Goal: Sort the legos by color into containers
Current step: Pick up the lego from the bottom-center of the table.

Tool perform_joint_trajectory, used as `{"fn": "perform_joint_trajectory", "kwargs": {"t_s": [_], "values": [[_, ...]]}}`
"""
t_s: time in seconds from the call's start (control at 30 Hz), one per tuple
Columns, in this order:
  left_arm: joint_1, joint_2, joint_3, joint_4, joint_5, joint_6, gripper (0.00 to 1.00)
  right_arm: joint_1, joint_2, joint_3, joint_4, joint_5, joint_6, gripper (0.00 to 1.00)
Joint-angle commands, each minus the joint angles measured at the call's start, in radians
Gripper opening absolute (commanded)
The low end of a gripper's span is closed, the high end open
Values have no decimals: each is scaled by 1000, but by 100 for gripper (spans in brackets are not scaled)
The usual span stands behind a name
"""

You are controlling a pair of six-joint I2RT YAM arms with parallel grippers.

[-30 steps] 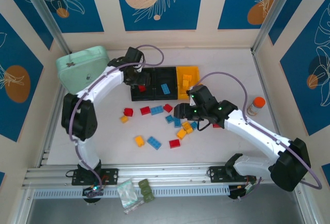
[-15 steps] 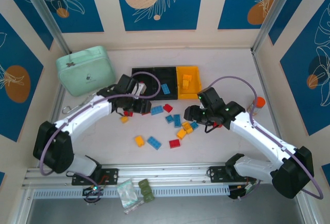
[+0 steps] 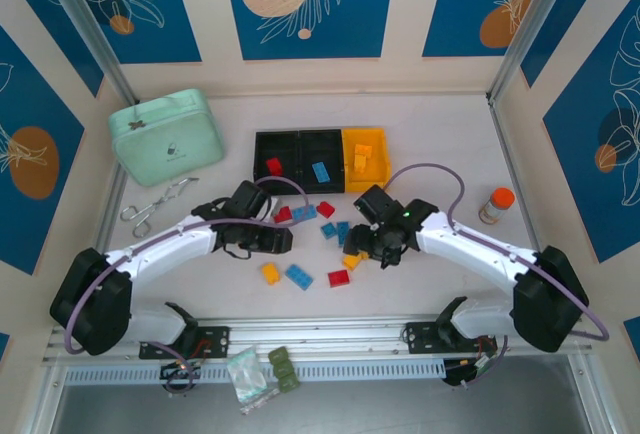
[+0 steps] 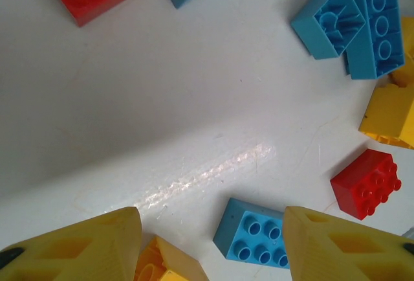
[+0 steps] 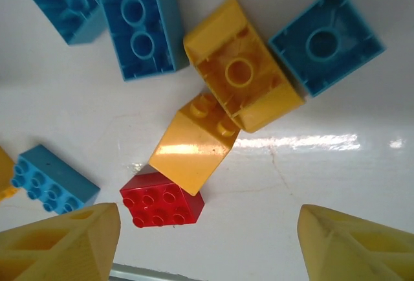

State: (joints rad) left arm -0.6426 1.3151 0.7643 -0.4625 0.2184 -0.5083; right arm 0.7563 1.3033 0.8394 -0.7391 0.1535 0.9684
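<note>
**While poised low over the loose legos: both grippers spread, nothing held**

As seen from above, starting with the white table [image 3: 440, 134]: left arm [image 3: 170, 239] and right arm [image 3: 480, 249] both reaching inward to mid-table. Mint-green case [image 3: 166, 138] at far left.

Right of the case, three joined containers in a row:
- left black bin [image 3: 262, 144], one red brick [image 3: 273, 165] inside
- middle black bin [image 3: 325, 144], one blue brick [image 3: 320, 171] inside
- yellow-orange bin [image 3: 376, 182], yellow bricks [image 3: 361, 158] inside

Left gripper [image 3: 278, 241] low, just in front of the black bins; jaws apart, clamping nothing. Right gripper [image 3: 380, 252] in front of the yellow-orange bin; jaws apart, likewise empty.

Metal scissors-like tool [image 3: 150, 209] below the case. Orange-capped bottle [image 3: 495, 204] at the right. Clear bag [image 3: 247, 374] and dark green blocks [image 3: 284, 369] on the near rail.

Loose legos [image 3: 330, 232] scattered between the two grippers, in front of the bins; red, blue and yellow mixed.

Left wrist view: blue eight-stud brick [image 4: 255, 232] flat on the table in the gap between the fingertips [image 4: 97, 242], close to one; contact not clear.

Right wrist view: yellow sloped brick [image 5: 194, 148] against an upturned yellow brick [image 5: 246, 74]. Red studded brick [image 5: 162, 203] touching the sloped one. Upturned long blue brick [image 5: 139, 22] beyond.
</note>
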Motion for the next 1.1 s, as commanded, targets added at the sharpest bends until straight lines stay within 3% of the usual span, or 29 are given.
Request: {"fn": "perform_joint_trajectory", "kwargs": {"t_s": [0.0, 0.23, 0.47, 0.8, 1.07], "values": [[-14, -26, -22, 33, 23, -32, 59, 18, 63, 4, 17, 1, 88, 73], [-17, -53, -59, 39, 4, -45, 59, 27, 197, 54, 22, 14, 139, 70], [-20, -55, -97, 65, 9, -67, 59, 32, 259, 79, 37, 6, 139, 59], [-23, -28, -99, 93, 16, -78, 58, 31, 325, 97, 73, 3, 132, 61], [-28, -42, -114, 89, 6, -89, 58, 45, 327, 130, 60, -2, 104, 34]]}}
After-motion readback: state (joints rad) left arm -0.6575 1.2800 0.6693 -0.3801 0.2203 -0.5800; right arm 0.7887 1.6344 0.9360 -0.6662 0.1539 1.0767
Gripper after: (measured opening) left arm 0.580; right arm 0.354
